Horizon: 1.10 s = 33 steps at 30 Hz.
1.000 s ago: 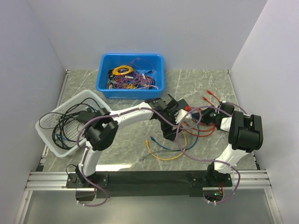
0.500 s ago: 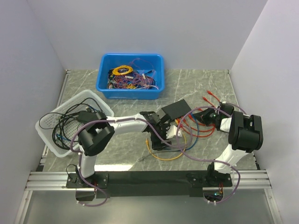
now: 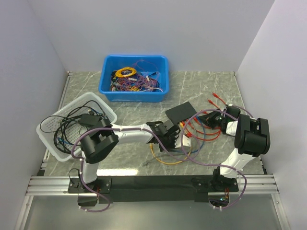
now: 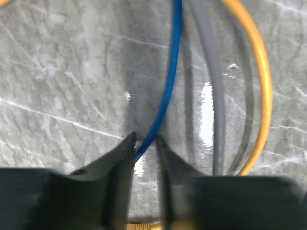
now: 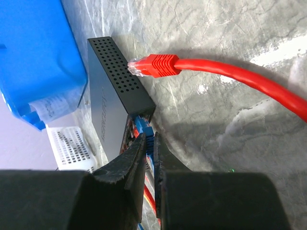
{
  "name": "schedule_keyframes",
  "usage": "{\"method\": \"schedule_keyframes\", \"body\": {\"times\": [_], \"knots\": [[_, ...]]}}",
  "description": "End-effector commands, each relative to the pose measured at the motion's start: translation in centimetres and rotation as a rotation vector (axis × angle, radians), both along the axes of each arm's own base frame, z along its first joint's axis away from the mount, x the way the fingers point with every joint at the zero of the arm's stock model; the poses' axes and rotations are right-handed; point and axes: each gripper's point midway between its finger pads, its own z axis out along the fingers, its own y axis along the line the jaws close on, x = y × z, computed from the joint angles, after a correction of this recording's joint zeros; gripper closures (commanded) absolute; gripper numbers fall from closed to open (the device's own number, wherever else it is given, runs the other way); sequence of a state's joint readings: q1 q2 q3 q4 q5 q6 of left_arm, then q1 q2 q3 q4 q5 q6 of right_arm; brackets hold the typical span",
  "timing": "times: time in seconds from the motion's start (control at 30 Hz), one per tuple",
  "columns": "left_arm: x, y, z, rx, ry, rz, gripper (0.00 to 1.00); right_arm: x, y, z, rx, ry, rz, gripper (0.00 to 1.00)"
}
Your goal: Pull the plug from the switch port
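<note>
The switch (image 3: 181,114) is a thin black box lying mid-table; in the right wrist view its perforated end (image 5: 117,76) faces me. A blue plug (image 5: 144,128) sits in a port at its near corner, and my right gripper (image 5: 149,139) is shut on this plug's boot. Beside the switch lies a loose red plug (image 5: 156,65) on its red cable. My left gripper (image 3: 165,139) is low over the cables in front of the switch. In its wrist view the left gripper (image 4: 145,140) has its jaws narrowed onto a blue cable (image 4: 169,81) running between the tips.
A blue bin (image 3: 106,76) of tangled cables stands at the back. At the left is a white basket (image 3: 96,99) holding black cables. Yellow (image 3: 165,162), blue and red cables (image 3: 204,135) sprawl between the two grippers. A grey cable (image 4: 213,96) and a yellow one (image 4: 261,81) lie beside the blue one.
My left arm drew back from over the switch toward the near side and came down onto the cables. Its jaws went from wide open to narrowed on the blue cable. The right arm stayed still.
</note>
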<state>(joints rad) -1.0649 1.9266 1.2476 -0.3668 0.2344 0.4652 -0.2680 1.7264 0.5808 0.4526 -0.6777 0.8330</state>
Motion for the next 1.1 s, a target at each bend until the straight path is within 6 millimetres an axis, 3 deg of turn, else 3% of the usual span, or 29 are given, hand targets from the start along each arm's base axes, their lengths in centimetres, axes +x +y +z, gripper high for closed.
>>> {"method": "schedule_keyframes", "body": {"times": [0.0,0.03,0.07,0.17,0.37,0.5,0.83,1.07], "knots": [[-1.6,4.1,-4.0,0.181,0.039,-0.009,0.89,0.8,0.1,1.7,-0.001,-0.072,0.0,1.0],[-1.7,4.0,-3.8,0.178,0.051,-0.009,0.98,0.8,0.1,1.6,-0.002,-0.071,-0.001,1.0],[-2.0,3.8,-3.5,0.17,0.063,-0.011,1.0,0.8,0.0,1.5,-0.004,-0.067,0.0,1.0],[-1.8,2.9,-2.0,0.138,0.084,0.021,1.0,0.7,0.0,1.3,-0.009,-0.057,-0.003,0.93],[0.4,1.0,3.4,0.002,0.176,0.123,1.0,0.6,0.0,0.3,-0.002,-0.02,-0.011,0.62],[0.9,0.3,5.9,-0.039,0.171,0.136,1.0,0.9,0.2,0.3,0.021,-0.022,-0.014,0.56],[1.2,-0.5,10.0,-0.094,0.177,0.142,1.0,2.0,1.5,0.2,0.094,0.005,0.003,0.58],[1.3,-0.3,11.0,-0.109,0.173,0.156,1.0,2.3,1.8,0.2,0.139,-0.003,-0.007,0.63]]}}
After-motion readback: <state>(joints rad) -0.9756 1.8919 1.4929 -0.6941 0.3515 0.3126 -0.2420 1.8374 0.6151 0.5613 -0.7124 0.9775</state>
